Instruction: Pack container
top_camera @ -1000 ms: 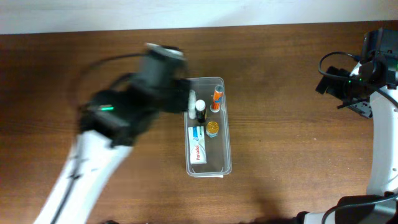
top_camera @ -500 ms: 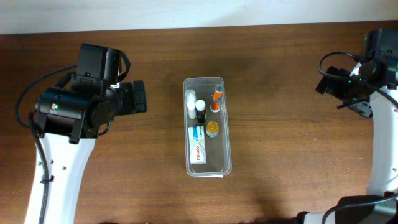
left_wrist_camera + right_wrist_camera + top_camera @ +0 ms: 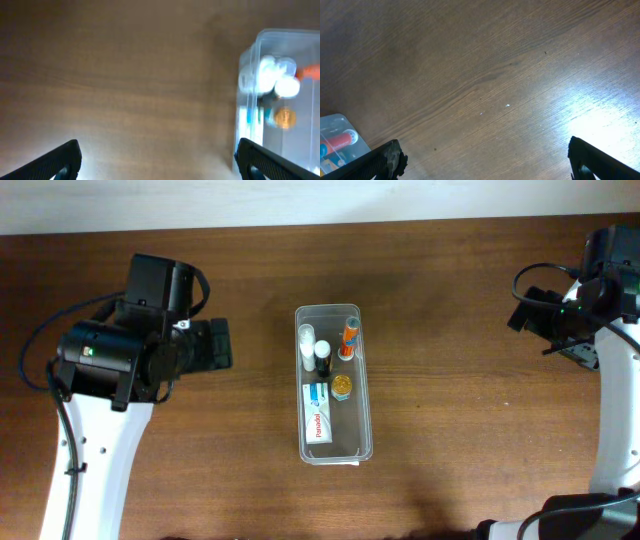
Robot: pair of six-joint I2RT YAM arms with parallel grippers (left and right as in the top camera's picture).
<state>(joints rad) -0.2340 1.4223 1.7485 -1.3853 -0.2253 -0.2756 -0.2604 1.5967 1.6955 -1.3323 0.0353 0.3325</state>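
Note:
The clear plastic container (image 3: 335, 445) lies lengthwise at the table's middle. It holds a white bottle (image 3: 306, 335), a black bottle with a white cap (image 3: 322, 358), an orange bottle (image 3: 349, 335), a gold-lidded jar (image 3: 342, 386) and a white-and-blue box (image 3: 318, 411). My left gripper (image 3: 222, 344) is open and empty, left of the container; its wrist view shows the container (image 3: 250, 60) at the right edge. My right gripper (image 3: 522, 310) is open and empty at the far right; its wrist view shows a container corner (image 3: 335, 125) with the orange bottle (image 3: 340, 141).
Dark wooden table (image 3: 450, 410). A pale wall strip runs along the back edge (image 3: 320, 200). The left arm's white link (image 3: 90, 460) and the right arm's white link (image 3: 615, 430) stand at the table's sides.
The left arm pulled back from over the container to the left side one second ago. In the last half second it barely moved. The right arm stayed still.

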